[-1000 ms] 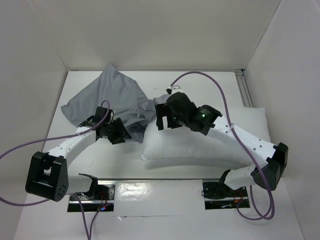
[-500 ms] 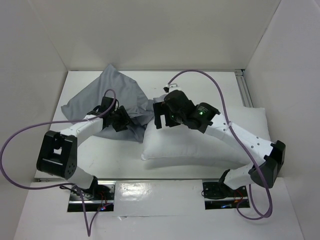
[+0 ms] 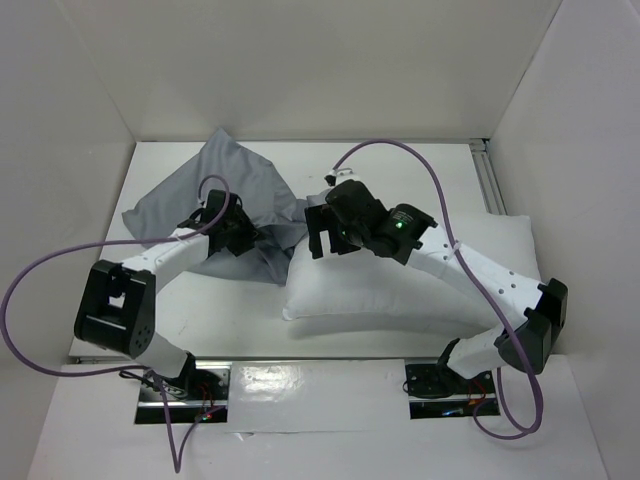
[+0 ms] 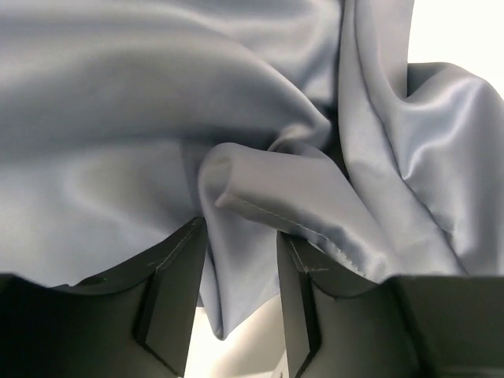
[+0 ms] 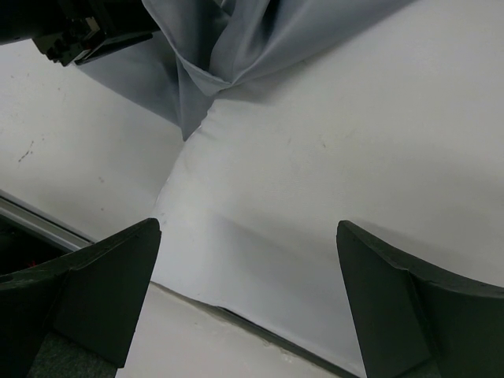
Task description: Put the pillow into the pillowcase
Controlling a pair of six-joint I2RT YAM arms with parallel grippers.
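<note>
pillow [image 3: 380, 290]: flat, long axis left-to-right, left end touching pillowcase
pillowcase [image 3: 240, 180]: crumpled, far left
left gripper [image 4: 240, 236]: closing on a pillowcase fold
right gripper [image 5: 248, 260]: spread wide above pillow

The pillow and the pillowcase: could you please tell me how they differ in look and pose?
The pillow is white, plump and smooth; the pillowcase is blue-grey, thin and crumpled. The pillow lies flat on the right; the pillowcase is heaped on the left, one edge draped over the pillow's corner. Both are soft fabric on the table.
</note>
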